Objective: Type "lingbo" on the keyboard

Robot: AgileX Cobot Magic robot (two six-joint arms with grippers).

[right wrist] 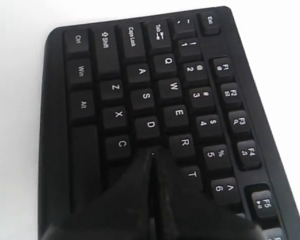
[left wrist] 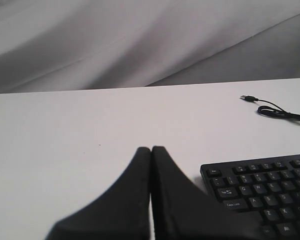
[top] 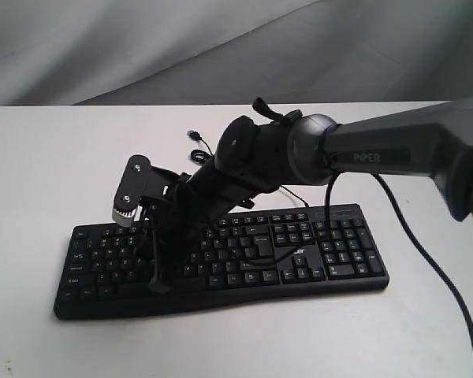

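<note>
The long black keyboard (top: pixel 343 253) lies across the white table. My right arm reaches over from the right to its left half. The right gripper (top: pixel 159 288) points down with its jaws pressed together and nothing between them. In the right wrist view the right gripper (right wrist: pixel 152 150) has its tips on the letter rows of the keyboard (right wrist: pixel 141 96), between D, C and R; the key under them is hidden. My left gripper (left wrist: pixel 151 148) is shut and empty, over bare table beside the Esc corner of the keyboard (left wrist: pixel 260 192). The exterior view does not show it.
The keyboard's thin USB cable (top: pixel 199 140) lies loose on the table behind it, and its plug shows on the USB cable (left wrist: pixel 276 111) in the left wrist view. A black arm cable (top: pixel 430 264) hangs past the number pad. Grey cloth (top: pixel 142 47) backs the table.
</note>
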